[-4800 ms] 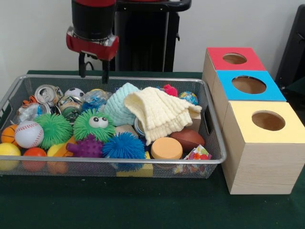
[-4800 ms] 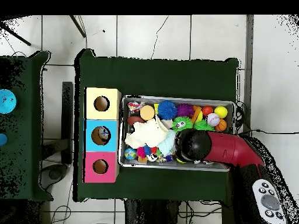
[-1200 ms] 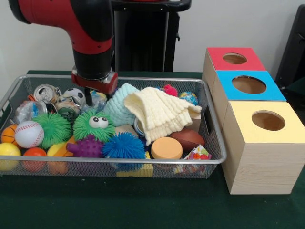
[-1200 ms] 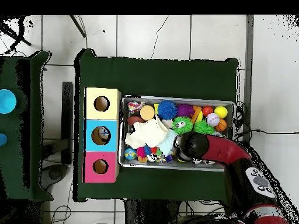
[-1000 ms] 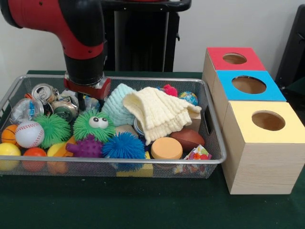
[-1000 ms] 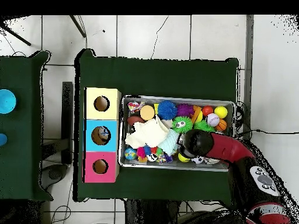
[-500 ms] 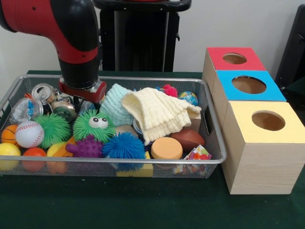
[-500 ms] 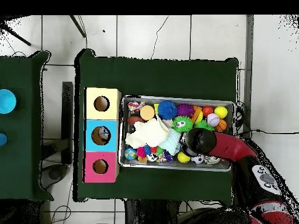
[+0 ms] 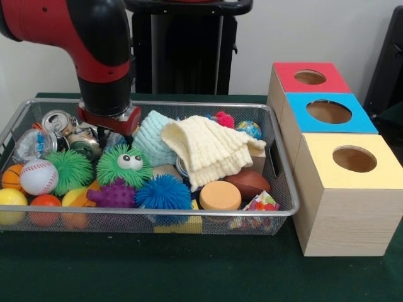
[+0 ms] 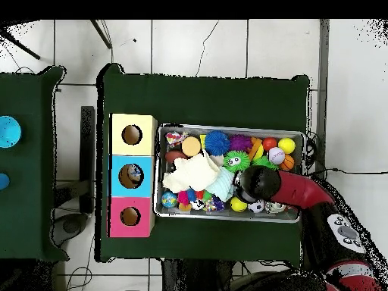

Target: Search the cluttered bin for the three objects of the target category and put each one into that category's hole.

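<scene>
Claw (image 9: 108, 134) low in bin (image 9: 277, 165), among crushed cans (image 9: 74, 136), opening hidden

The claw (image 9: 108, 133) has dropped from above the bin's (image 9: 189, 104) far rim down among the clutter and slid sideways toward the crushed cans (image 9: 72, 131) (the soccer ball beside them now seems hidden behind the arm). The cream cloth (image 9: 208, 151) shifted slightly.
</scene>
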`<state>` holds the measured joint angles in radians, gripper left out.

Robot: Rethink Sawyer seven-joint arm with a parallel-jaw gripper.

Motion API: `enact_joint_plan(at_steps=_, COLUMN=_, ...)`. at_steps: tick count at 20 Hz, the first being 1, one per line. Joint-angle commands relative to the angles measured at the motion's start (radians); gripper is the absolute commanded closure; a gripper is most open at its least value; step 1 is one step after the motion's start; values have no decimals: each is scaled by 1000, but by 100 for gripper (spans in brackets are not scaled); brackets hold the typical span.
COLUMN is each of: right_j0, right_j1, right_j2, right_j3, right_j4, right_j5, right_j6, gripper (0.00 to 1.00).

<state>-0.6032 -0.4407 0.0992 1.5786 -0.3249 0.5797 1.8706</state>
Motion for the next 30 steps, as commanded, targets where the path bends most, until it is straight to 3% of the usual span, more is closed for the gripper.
enact_joint_plan(at_steps=1, right_j0=2, right_j1=39, right_j2=112, right_j3=-4, right_j4=-47, right_j5=-51, right_j6=-65, gripper=0)
enact_joint_plan(at_steps=4, right_j0=2, right_j1=38, right_j2=106, right_j3=0, right_j4=-47, right_j5=-59, right_j6=-53, gripper=0)
enact_joint_plan(at_steps=5, right_j0=6, right_j1=38, right_j2=100, right_j3=-1, right_j4=-46, right_j5=-56, right_j6=-47, gripper=100)
enact_joint_plan(at_steps=9, right_j0=27, right_j1=36, right_j2=74, right_j3=-18, right_j4=-36, right_j5=1, right_j6=-31, gripper=100)
enact_joint_plan(at_steps=11, right_j0=31, right_j1=32, right_j2=72, right_j3=-27, right_j4=-35, right_j5=-17, right_j6=-20, gripper=100)
enact_joint_plan(at_steps=13, right_j0=35, right_j1=44, right_j2=71, right_j3=-50, right_j4=-22, right_j5=42, right_j6=-30, gripper=100)
enact_joint_plan(at_steps=19, right_j0=30, right_j1=29, right_j2=84, right_j3=-37, right_j4=-20, right_j5=56, right_j6=-52, gripper=100)
enact_joint_plan(at_steps=21, right_j0=32, right_j1=5, right_j2=86, right_j3=-32, right_j4=-13, right_j5=84, right_j6=-58, gripper=100)
enact_joint_plan(at_steps=26, right_j0=47, right_j1=-138, right_j2=99, right_j3=-18, right_j4=26, right_j5=240, right_j6=-90, gripper=100)
enact_joint_plan(at_steps=30, right_j0=37, right_j1=-171, right_j2=116, right_j3=-26, right_j4=37, right_j5=299, right_j6=-108, gripper=100)
